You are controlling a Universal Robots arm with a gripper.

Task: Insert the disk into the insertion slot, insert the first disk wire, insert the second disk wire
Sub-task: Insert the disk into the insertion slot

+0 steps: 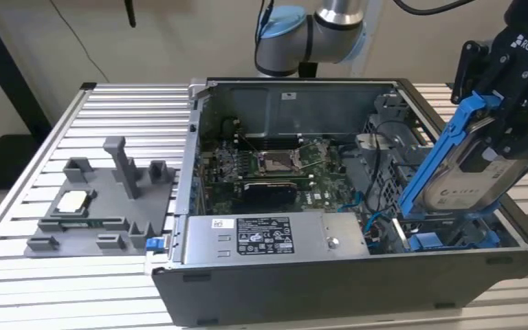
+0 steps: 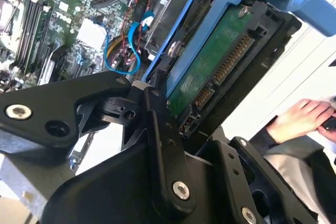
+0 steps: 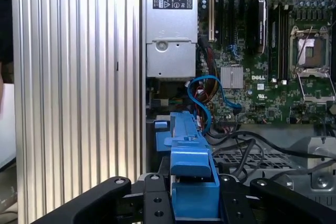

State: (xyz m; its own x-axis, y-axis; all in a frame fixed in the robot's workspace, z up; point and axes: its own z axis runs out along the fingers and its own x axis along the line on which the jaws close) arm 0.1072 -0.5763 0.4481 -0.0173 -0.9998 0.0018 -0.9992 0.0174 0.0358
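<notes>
Reading from the exterior view's left, the power-supply box (image 1: 273,237) carries a white printed label, and the disk (image 1: 456,189) further right shows another on its silver face; you need neither for this step. The jaws of the gripper (image 1: 495,141) pinch the disk by its blue carrier, tilted, lower end close over the insertion slot (image 1: 447,242). Judged from this, bring the carrier's edges parallel with the slot's blue fittings so it does not bind.

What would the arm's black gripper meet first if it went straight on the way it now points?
Likely the narrow grey-metal insertion slot with blue plastic fittings. The silver-grey disk in its blue carrier, held by the gripper, would touch it first. Depth is unclear.
</notes>
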